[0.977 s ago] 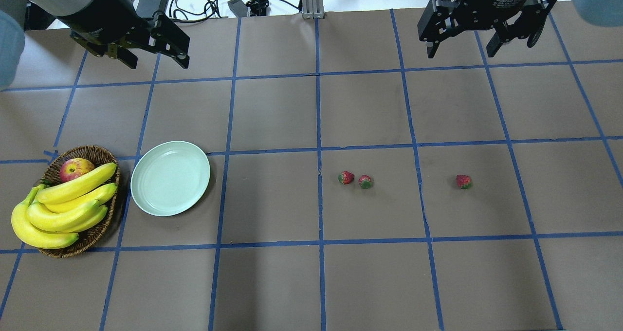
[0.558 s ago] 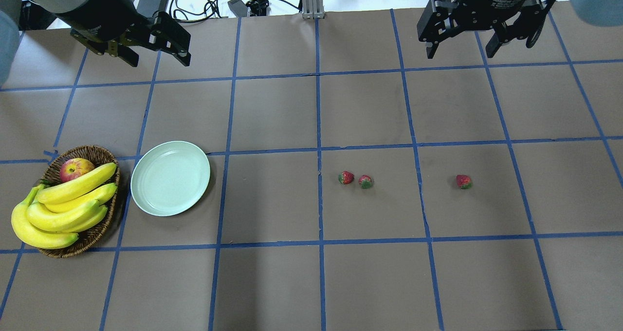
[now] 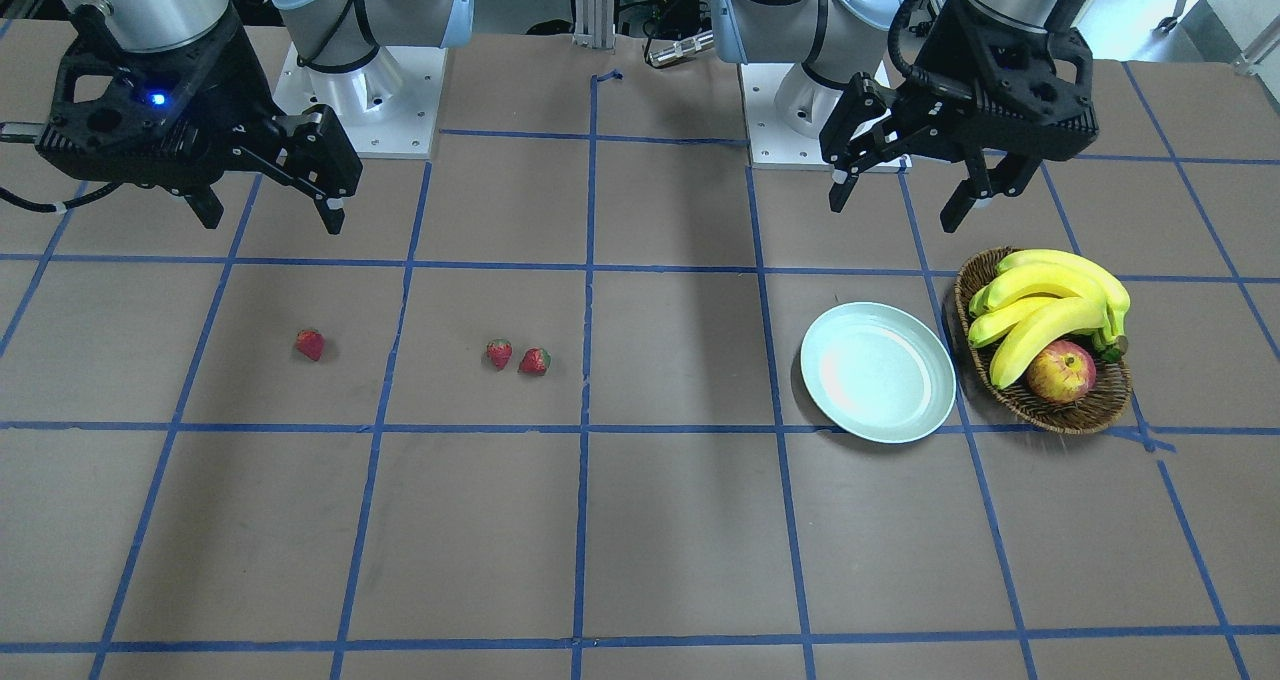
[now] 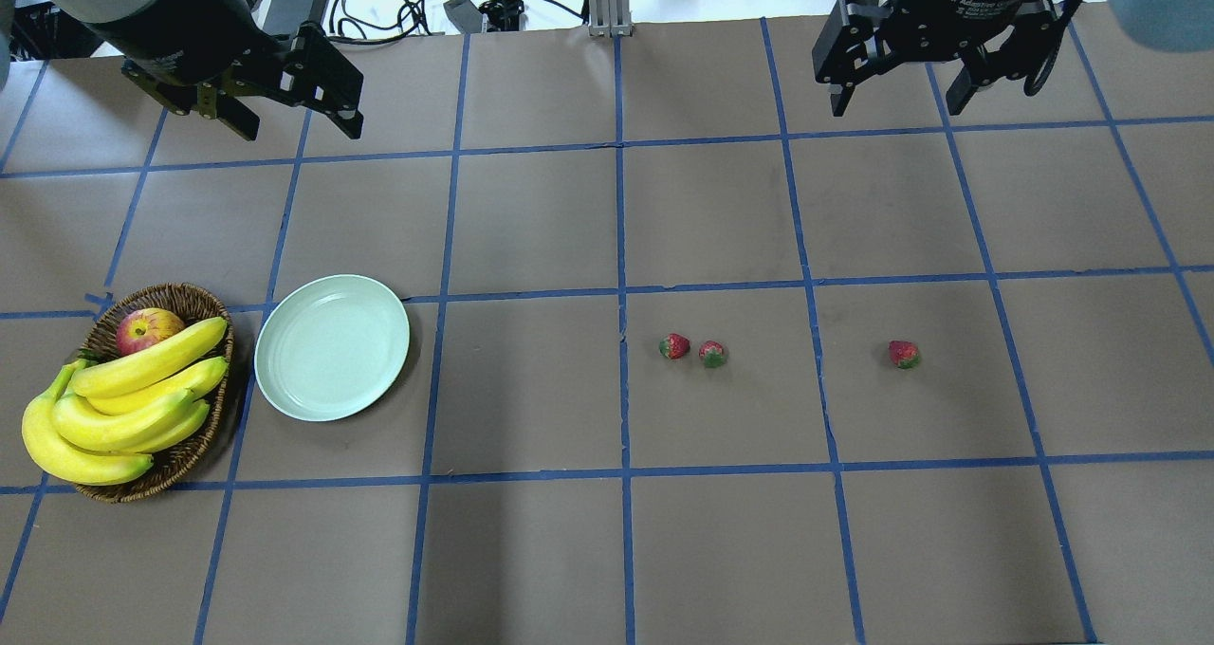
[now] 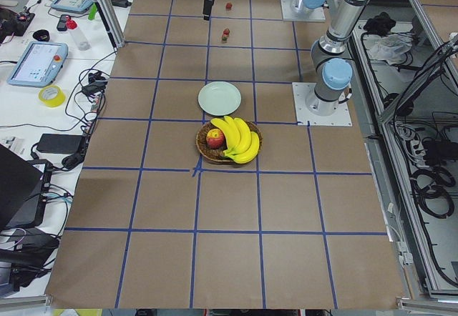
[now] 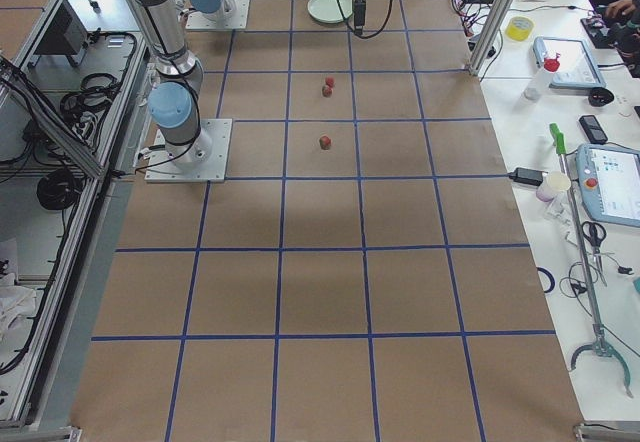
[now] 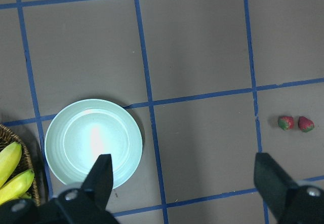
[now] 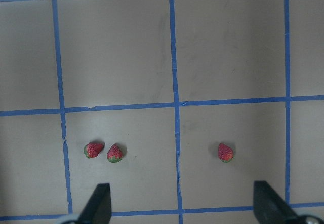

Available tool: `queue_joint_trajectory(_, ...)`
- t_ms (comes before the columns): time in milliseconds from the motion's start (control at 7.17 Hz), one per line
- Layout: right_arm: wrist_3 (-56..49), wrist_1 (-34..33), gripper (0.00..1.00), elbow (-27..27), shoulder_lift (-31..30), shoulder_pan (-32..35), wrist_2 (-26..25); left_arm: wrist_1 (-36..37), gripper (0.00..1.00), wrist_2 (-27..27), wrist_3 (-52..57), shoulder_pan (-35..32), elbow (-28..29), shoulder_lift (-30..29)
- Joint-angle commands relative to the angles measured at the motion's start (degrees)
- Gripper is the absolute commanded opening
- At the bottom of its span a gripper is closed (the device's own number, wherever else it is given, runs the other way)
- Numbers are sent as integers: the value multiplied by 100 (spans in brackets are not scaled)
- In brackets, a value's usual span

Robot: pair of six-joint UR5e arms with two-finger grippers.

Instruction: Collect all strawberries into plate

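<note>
Left tool: held wide open, nothing gripped.
Plate: seen on the desk, just beside the basket.
Two strawberries: laid side by side mid-desk.
Third strawberry: left alone, further right.
Right tool: spread wide, nothing gripped.

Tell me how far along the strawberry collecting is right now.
Nothing looks done yet: the plate is empty. Nothing is in hand either: the left gripper and the right gripper both hang open, holding nothing, well away from the fruit. All three are left to collect: one strawberry close beside a second strawberry, and a third strawberry alone, further toward the right arm's side.
</note>
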Motion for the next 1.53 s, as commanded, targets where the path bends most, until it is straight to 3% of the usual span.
queue_joint_trajectory(0, -4, -1, 100, 3, -8, 0, 8, -158, 100, 41, 22, 14, 44, 77)
queue_joint_trajectory(279, 14, -9, 100, -5, -17, 8, 17, -97, 100, 94, 31, 23, 36, -1)
queue_joint_trajectory(419, 5, -1, 100, -5, -17, 8, 17, -114, 100, 390, 57, 23, -60, -10)
queue_joint_trajectory(1395, -48, 8, 100, -5, -17, 17, 17, -123, 100, 437, -4, -12, -79, -62)
